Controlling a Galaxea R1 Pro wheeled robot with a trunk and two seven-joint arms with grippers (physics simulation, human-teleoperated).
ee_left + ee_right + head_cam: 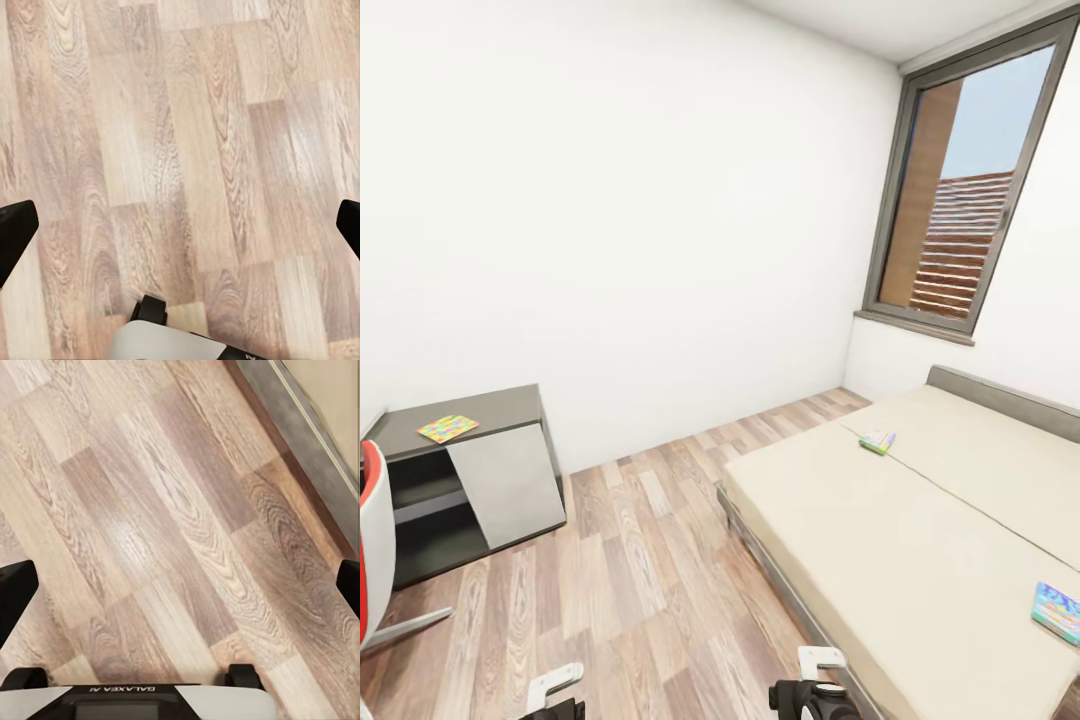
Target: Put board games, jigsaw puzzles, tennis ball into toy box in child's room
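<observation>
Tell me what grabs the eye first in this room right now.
The big beige bed along the right side, with two colourful game boxes lying on it: one near the headboard, one at the near right edge. A tall dark-framed window stands above it. On the left, a low dark desk carries a multicoloured puzzle square.

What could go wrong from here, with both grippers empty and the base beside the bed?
1. The light blue board game lies at the mattress's near corner; a sloppy grasp could push it off the bed.
2. The green-edged board game sits mid-mattress near the seam, likely a long reach that invites leaning over the grey frame.
3. A patchwork puzzle board lies on the low dark desk, easy to overlook; the red-and-white chair may block approach.
</observation>
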